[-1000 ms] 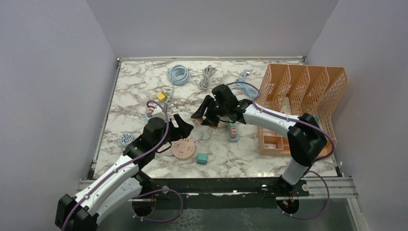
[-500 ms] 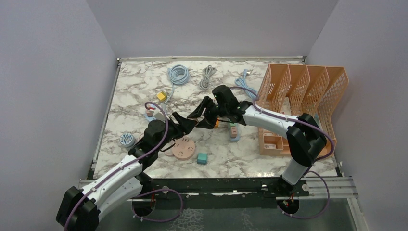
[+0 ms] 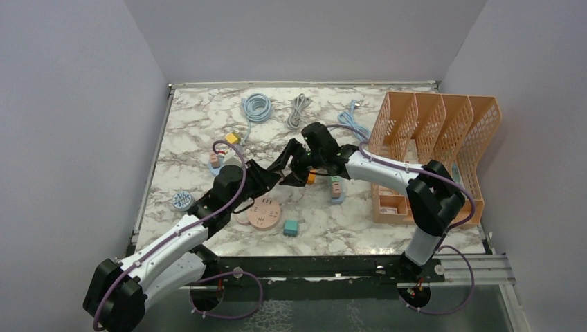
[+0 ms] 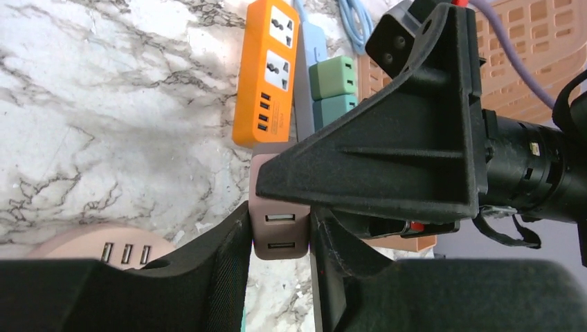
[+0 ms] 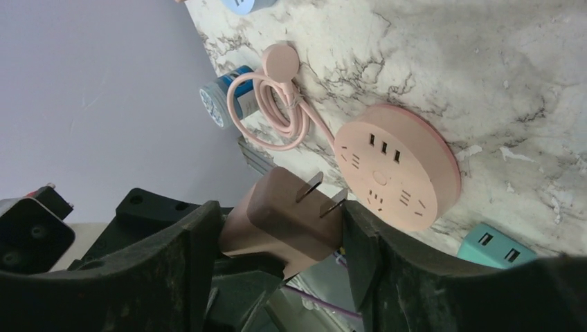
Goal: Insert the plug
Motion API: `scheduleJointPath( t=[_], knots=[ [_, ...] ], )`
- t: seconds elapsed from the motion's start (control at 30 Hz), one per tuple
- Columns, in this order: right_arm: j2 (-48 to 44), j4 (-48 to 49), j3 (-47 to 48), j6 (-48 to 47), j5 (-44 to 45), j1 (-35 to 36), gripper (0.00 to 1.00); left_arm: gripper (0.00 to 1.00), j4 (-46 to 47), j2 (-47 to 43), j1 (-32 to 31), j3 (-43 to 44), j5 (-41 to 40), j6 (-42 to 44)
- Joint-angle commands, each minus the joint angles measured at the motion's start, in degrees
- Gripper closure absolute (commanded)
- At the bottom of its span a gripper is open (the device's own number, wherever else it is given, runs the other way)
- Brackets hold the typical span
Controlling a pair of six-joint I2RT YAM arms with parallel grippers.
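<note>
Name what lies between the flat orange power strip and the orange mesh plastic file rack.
A pale blue power strip carrying two green cube adapters, clearest in the left wrist view.

We see the plug (image 5: 277,218), a brownish-pink block with two flat prongs pointing right, held clear at lower centre. The round pink socket hub (image 5: 398,169) lies flat on the tabletop (image 5: 526,83), right of centre.

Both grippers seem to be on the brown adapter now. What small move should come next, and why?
Probably the right gripper should open further and let go. The left gripper presses both sides of the brown adapter, which the right gripper is starting to release. Its prongs are bare, and the round pink socket hub lies nearby, so the left arm can likely carry it there alone.
</note>
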Motion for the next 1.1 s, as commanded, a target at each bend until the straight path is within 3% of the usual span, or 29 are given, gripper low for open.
scheduleJointPath(
  t=[0.0,0.1,0.37,0.47,0.8,1.07],
  knots=[
    [-0.61,-1.51,2.36,-4.46,0.18,0.35,0.26,1.0,-8.23,-2.01,0.14,3.64,-3.3,2.79],
    [-1.89,-3.82,3.02,-7.86,3.3,-0.07,0.17,1.0,-16.41,-3.91,0.21,5.02,-4.83,4.3],
    [-7.13,-5.91,-3.04,-9.92,9.4,-0.83,0.16,1.0,-44.25,-4.94,0.22,13.76,-10.18,3.51],
    [-7.87,-6.74,-4.14,-10.24,9.95,-0.85,0.17,1.0,-50.31,-2.01,0.22,15.75,-11.93,3.88],
    [-9.27,-6.05,-6.65,-10.14,8.19,-0.83,0.2,1.0,-58.87,11.95,0.63,24.54,-7.05,15.8],
    [-10.79,-5.33,-8.75,-10.05,7.38,-0.83,0.21,1.0,-59.64,20.76,0.84,28.44,-0.6,24.09]
  ],
)
